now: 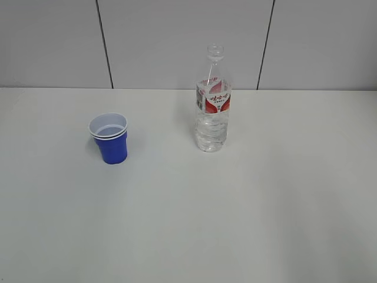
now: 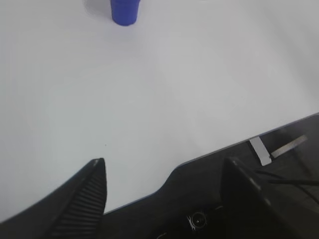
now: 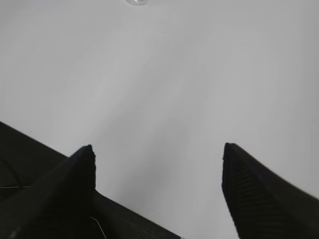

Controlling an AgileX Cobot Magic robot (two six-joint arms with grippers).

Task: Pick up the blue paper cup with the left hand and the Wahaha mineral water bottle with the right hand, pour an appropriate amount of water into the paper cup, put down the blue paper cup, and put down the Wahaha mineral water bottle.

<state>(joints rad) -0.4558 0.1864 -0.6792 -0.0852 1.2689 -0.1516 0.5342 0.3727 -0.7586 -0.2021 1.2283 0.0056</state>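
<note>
The blue paper cup (image 1: 110, 139) stands upright on the white table, left of centre, white inside with a doubled rim. The Wahaha mineral water bottle (image 1: 212, 106) stands upright to its right, uncapped, with a red-and-white label and water in its lower part. Neither arm shows in the exterior view. In the left wrist view my left gripper (image 2: 164, 162) is open and empty, far back from the cup's base (image 2: 124, 11) at the top edge. In the right wrist view my right gripper (image 3: 158, 147) is open and empty; the bottle's base (image 3: 136, 2) just shows at the top edge.
The white table (image 1: 235, 212) runs to a grey panelled wall (image 1: 177, 41) behind. The table's near edge and a dark area below it, with a grey bracket (image 2: 276, 148), show in the left wrist view.
</note>
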